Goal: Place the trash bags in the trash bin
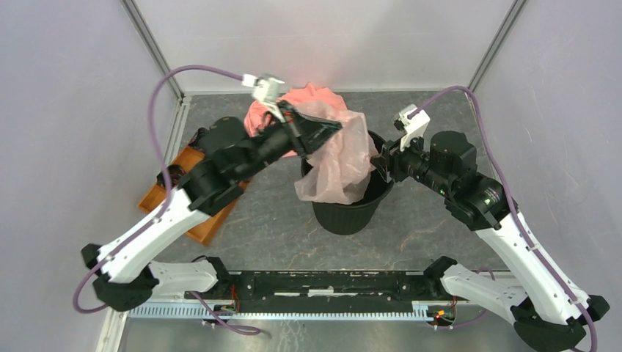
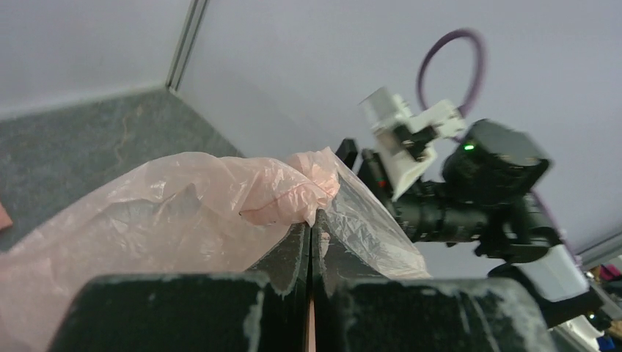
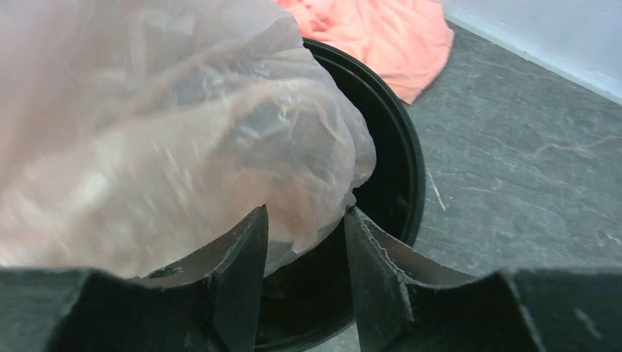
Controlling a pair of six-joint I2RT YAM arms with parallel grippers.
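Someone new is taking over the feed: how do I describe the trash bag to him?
Find the round black trash bin mid-table. The trash bag is the thin film draped over its rim, its top pinched in the left jaws. Unlike the opaque salmon-orange cloth heaped behind the bin, it is pale pink, glossy, wrinkled and see-through.

trash bag (image 1: 336, 158): hanging over the left half of the trash bin (image 1: 357, 209) mouth, lower end possibly outside its near-left rim | left gripper (image 2: 309, 229): above bin's rear-left rim, at bag's top | right gripper (image 3: 304, 216): at bin's right rim | cloth (image 1: 312, 97): behind bin | tray (image 1: 192, 196): left of bin, apart
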